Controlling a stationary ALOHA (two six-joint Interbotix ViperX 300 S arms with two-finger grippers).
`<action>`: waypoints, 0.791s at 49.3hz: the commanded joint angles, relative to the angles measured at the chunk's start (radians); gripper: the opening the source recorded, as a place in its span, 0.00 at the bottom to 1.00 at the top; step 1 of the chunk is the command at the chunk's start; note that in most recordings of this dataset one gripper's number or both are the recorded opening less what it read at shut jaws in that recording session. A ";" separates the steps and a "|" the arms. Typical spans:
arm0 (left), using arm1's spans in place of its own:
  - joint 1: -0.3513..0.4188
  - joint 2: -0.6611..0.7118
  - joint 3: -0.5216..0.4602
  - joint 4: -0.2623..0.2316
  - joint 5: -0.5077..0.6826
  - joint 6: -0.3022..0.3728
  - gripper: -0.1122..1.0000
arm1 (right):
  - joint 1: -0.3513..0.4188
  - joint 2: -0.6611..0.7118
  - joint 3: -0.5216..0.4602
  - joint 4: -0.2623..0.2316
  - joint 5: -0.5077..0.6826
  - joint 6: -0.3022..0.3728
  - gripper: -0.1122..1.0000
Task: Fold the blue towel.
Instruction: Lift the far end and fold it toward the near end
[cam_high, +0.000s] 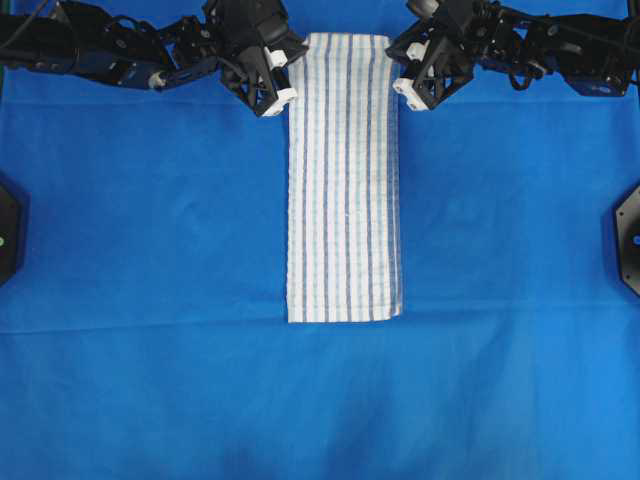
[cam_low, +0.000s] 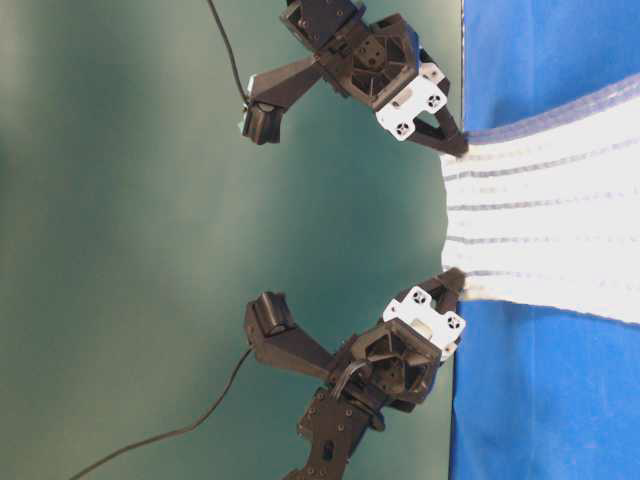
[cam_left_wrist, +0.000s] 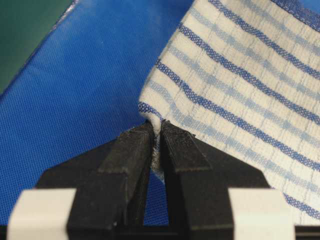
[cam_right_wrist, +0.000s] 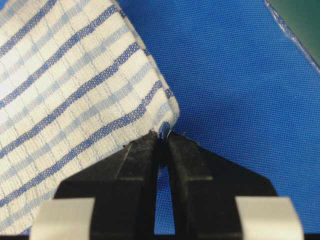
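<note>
Jaws clamping blue towel (cam_high: 344, 180) corners (lengthwise)

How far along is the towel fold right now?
Done: the blue towel already lies as a long narrow strip on the tablecloth. In hand: left gripper and right gripper each pinch a far corner, lifted. Left: carry that end over to the near edge.

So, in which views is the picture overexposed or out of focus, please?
Table-level view: the blue towel is washed out, its stripes fading in glare. Left wrist view: the towel's weave is sharp, while the left gripper's fingers blur toward the bottom edge. Right wrist view: the same with the right gripper. Overhead view: even light, slightly soft.
</note>
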 joint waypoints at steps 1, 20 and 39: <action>-0.014 -0.040 0.000 0.002 -0.003 0.002 0.14 | 0.014 -0.038 0.002 0.011 -0.003 0.003 0.16; -0.190 -0.126 0.124 0.002 -0.002 -0.023 0.14 | 0.210 -0.175 0.147 0.084 0.014 0.003 0.16; -0.440 -0.167 0.187 0.002 0.011 -0.063 0.14 | 0.454 -0.216 0.204 0.181 0.015 0.003 0.16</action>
